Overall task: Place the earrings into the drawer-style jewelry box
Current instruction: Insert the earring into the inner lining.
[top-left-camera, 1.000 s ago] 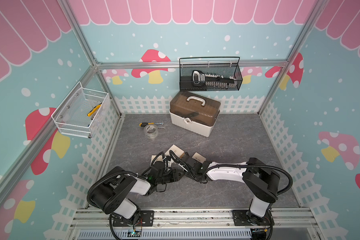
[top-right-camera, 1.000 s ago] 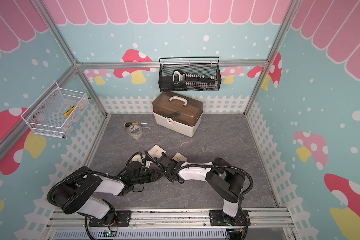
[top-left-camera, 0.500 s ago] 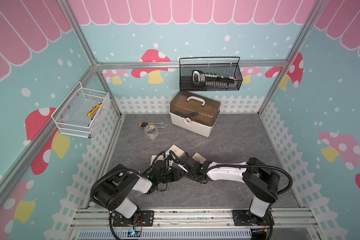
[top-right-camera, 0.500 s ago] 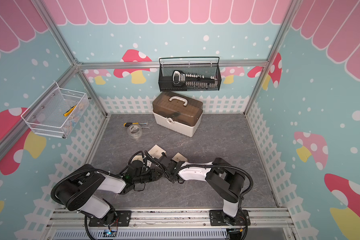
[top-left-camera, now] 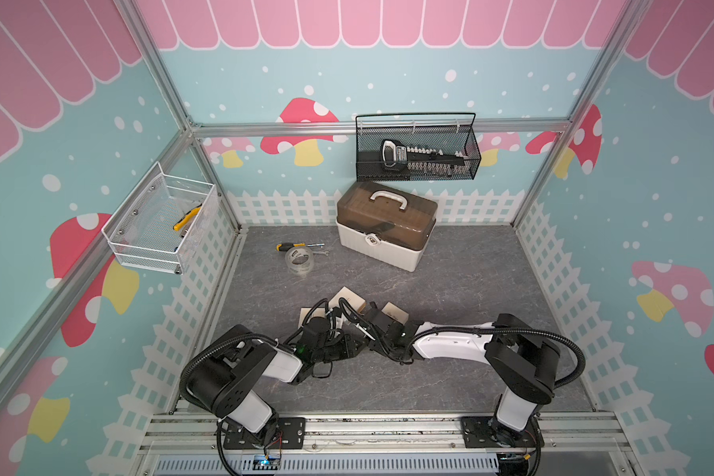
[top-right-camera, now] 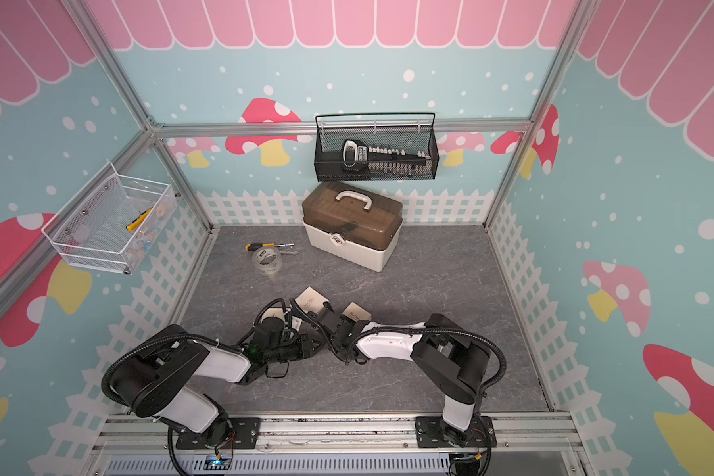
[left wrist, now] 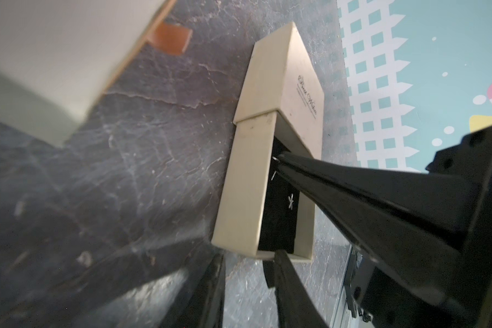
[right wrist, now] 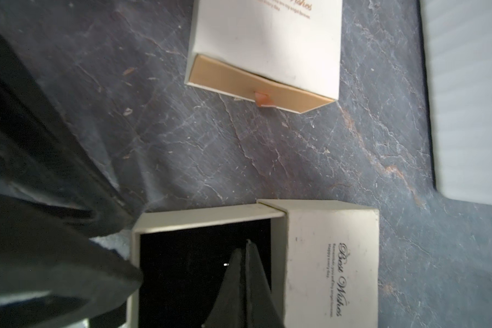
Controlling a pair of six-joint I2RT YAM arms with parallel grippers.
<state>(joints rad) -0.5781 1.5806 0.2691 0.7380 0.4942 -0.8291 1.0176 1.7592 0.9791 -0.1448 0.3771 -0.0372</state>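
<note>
We see the box lying flat on the bench, its drawer pulled well out and showing a black lining. The right fingers are clenched, with their tips over the open drawer near the sleeve's mouth. A thin silvery pin, one earring, sticks out at those tips, so we read the fingers as grasping it. The second earring, a tiny star shape, lies on the lining just beside them. The left fingers are part open, at the drawer's outer corner; we cannot tell whether they pinch anything. In both top views the arms meet low near the bench's middle, a little toward 8 o'clock, hiding the drawer. A toolbox stands at 12 o'clock and a tape roll at 10 o'clock.
</note>
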